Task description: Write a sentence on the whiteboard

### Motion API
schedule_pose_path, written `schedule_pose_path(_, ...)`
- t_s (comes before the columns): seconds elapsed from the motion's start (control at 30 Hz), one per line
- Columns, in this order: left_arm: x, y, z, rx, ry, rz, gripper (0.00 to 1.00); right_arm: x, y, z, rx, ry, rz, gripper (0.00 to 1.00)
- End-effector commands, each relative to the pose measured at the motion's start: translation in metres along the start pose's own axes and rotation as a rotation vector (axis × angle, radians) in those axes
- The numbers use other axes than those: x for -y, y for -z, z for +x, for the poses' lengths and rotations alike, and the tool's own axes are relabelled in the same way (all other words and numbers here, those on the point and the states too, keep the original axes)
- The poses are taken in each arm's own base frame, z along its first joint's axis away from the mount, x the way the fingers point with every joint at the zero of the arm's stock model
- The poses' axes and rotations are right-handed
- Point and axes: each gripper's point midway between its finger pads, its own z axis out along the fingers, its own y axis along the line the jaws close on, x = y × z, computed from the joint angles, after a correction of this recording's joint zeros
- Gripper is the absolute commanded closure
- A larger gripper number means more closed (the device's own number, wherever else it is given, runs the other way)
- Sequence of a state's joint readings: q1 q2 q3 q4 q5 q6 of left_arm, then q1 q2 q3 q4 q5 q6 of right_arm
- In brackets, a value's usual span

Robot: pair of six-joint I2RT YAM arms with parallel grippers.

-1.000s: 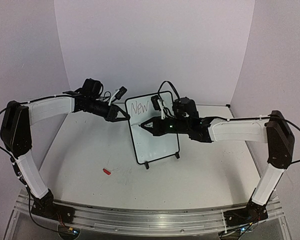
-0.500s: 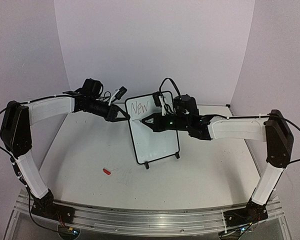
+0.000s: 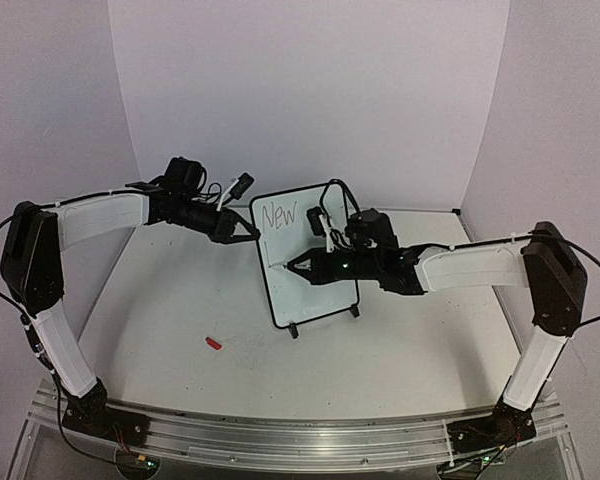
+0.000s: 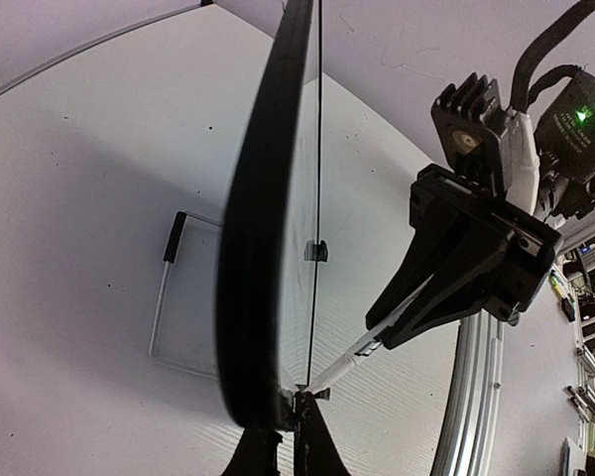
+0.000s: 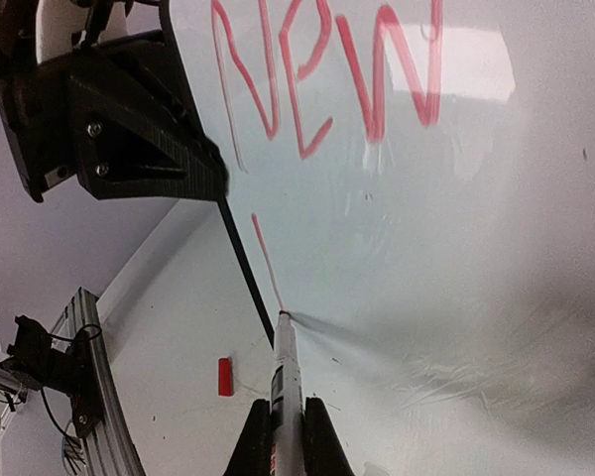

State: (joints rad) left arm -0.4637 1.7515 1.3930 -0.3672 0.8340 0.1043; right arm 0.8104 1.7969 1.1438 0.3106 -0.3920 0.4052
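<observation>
The whiteboard (image 3: 323, 287) stands upright on its feet at the table's middle. The sentence (image 3: 280, 213) is only the word "New" on the top line, red in the right wrist view (image 5: 322, 84), with one short downward stroke (image 5: 266, 260) under the N. My left gripper (image 3: 252, 231) is shut on the board's left frame edge (image 4: 263, 218). My right gripper (image 3: 302, 264) is shut on a white marker (image 5: 287, 372). The marker tip touches the board at the stroke's lower end, near the left edge.
A small red marker cap (image 3: 214, 343) lies on the table left of and in front of the board, and also shows in the right wrist view (image 5: 225, 377). The board's wire stand (image 4: 167, 297) rests behind it. An aluminium rail (image 3: 280, 435) runs along the near edge.
My right gripper brought the marker tip up to the board's left side under "New", then drew it downward, leaving a short stroke. The left gripper and the board have not moved.
</observation>
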Motion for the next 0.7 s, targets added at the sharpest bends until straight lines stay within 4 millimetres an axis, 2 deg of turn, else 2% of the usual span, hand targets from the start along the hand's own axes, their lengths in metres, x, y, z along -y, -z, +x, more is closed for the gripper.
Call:
schedule_pose_path(0.0,0.009,-0.005,0.003,-0.032,-0.028,0.001,1.0,0.0,0.007,-0.015,0.063,-0.012,0.008,1.0)
schedule_pose_path(0.37,0.009,-0.005,0.003,-0.033,-0.029,0.001,1.0,-0.014,0.011,-0.045,0.157,-0.005,-0.033,1.0)
schedule_pose_path(0.67,0.01,-0.005,0.003,-0.033,-0.031,0.001,1.0,-0.004,0.017,-0.048,0.19,-0.008,0.03,1.0)
